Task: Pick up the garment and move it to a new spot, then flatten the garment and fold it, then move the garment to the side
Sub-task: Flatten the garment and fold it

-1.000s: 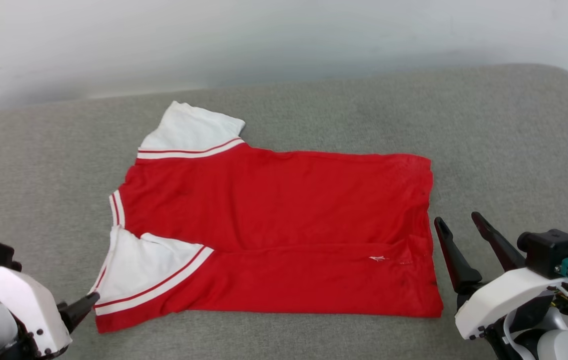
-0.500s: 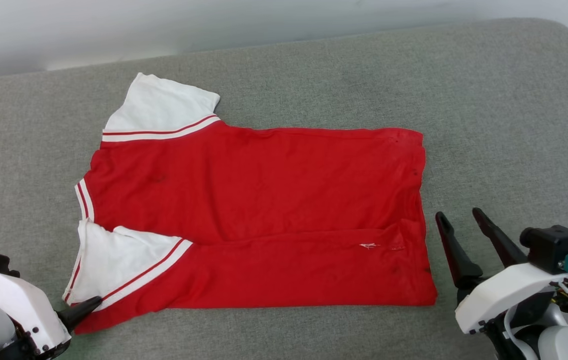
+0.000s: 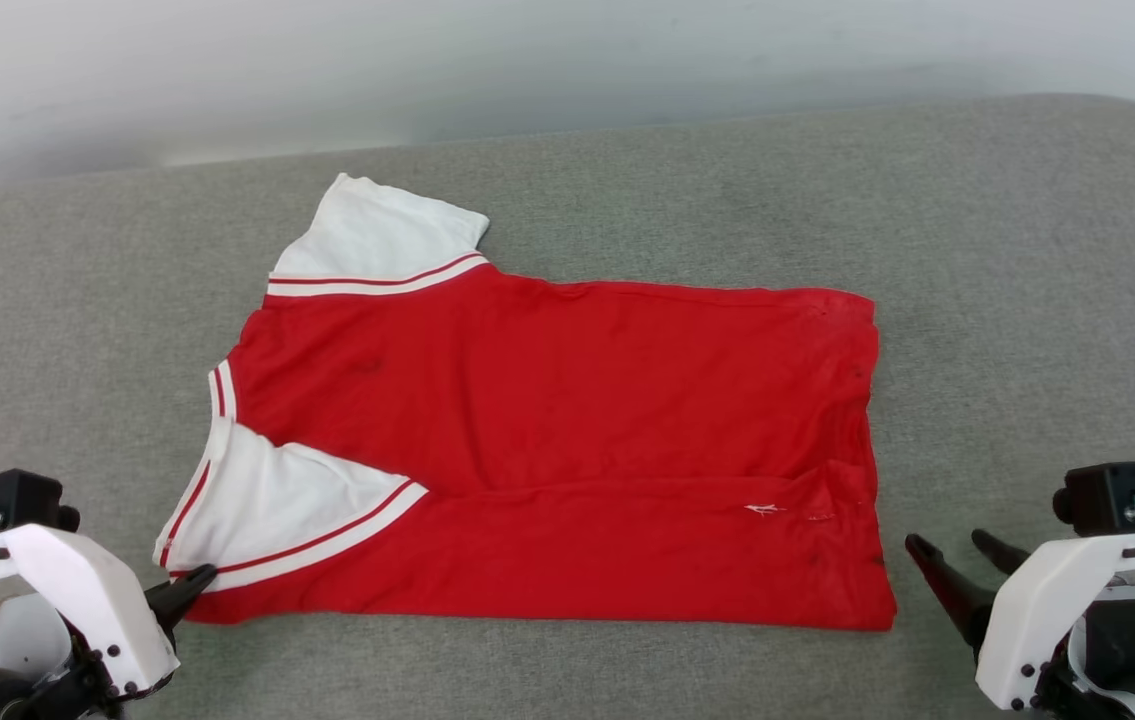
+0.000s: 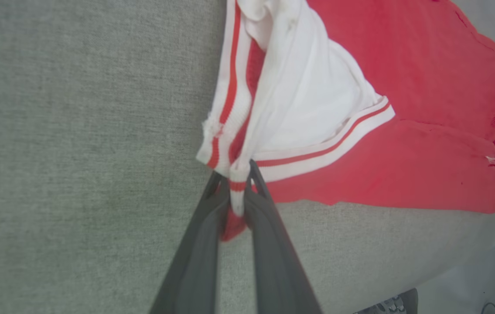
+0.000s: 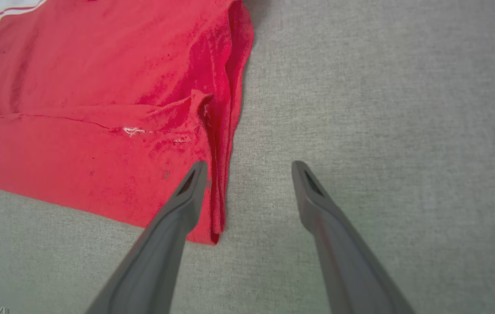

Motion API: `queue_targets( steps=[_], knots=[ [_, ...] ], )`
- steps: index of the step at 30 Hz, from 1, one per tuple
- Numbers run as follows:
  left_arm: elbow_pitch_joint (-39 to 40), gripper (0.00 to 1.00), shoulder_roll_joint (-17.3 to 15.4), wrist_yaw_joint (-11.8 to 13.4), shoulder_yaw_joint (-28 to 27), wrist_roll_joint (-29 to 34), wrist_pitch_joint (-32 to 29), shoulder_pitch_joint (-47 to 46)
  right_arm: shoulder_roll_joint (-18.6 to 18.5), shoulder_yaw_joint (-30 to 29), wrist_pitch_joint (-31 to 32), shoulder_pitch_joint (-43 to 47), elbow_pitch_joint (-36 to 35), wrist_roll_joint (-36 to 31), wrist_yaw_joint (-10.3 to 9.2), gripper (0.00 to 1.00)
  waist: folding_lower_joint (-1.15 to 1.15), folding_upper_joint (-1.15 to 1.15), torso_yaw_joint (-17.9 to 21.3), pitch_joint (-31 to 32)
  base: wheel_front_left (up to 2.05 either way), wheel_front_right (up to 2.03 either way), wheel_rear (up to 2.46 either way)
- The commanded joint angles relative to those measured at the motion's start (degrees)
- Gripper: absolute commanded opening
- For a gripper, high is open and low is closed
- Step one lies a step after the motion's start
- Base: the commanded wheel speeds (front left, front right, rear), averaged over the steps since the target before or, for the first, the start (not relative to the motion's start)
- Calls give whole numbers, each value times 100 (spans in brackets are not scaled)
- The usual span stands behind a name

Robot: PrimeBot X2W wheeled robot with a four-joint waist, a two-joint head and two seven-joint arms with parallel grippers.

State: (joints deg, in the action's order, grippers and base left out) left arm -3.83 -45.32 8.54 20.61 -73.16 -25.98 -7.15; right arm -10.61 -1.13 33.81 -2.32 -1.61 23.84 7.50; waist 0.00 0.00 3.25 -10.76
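Garment (image 3: 567,440) lies flat mid-surface (image 3: 1027,250), near side folded over. Left tool (image 4: 238,174) pinching small bite of sleeve-corner trim: if you lift fast, it may slip out. Right tool (image 5: 249,168) spread astride hem corner, gripping nothing: if you lift left alone, fold drags and bunches. Count: one garment, two sleeves, two tools.

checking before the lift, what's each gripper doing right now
Left gripper: shut on the shirt, at the sleeve cuff.
Right gripper: open, holding nothing.

Bright, soft, even light; shadows are faint. The head view is sharp. In the left wrist view the garment (image 4: 404,87) looks hazy and washed-out.
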Motion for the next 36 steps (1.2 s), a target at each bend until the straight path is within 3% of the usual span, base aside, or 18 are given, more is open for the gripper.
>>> queue_targets(
  steps=[1,2,7,14,15,16,17,18,30,36],
  knots=[
    [90,0,-30,27,14,64,45,-45,-29,5,218,34,-38,63,-3,100,0,0,-62,12,0,0,0],
    [260,0,-59,68,24,161,90,-69,-33,40,512,12,-91,135,-3,100,0,0,-122,-29,0,0,0],
    [536,0,-69,173,40,266,122,-125,25,186,847,-158,73,185,-3,100,0,0,-214,-182,0,0,0],
    [662,0,15,215,106,338,144,-185,216,536,1091,-441,965,335,-3,100,0,0,-320,-374,0,0,0],
    [643,0,26,225,106,350,161,-202,243,590,1114,-452,1060,374,-1,93,0,0,-331,-381,0,0,0],
    [623,0,28,229,107,363,173,-210,251,642,1111,-473,1125,396,-1,72,0,0,-338,-385,0,0,0],
    [607,0,36,226,111,375,186,-213,248,679,1099,-505,1185,418,0,25,0,0,-340,-384,0,0,0],
    [592,0,44,221,117,383,194,-214,249,714,1099,-532,1228,441,1,0,0,0,-340,-373,0,0,0],
    [470,0,178,126,207,176,144,138,-178,839,908,-709,974,713,-1,0,0,0,-280,329,0,0,0],
    [551,0,196,267,221,66,204,594,-364,868,1073,-308,853,879,-1,0,0,0,-346,850,0,0,0]
  ],
)
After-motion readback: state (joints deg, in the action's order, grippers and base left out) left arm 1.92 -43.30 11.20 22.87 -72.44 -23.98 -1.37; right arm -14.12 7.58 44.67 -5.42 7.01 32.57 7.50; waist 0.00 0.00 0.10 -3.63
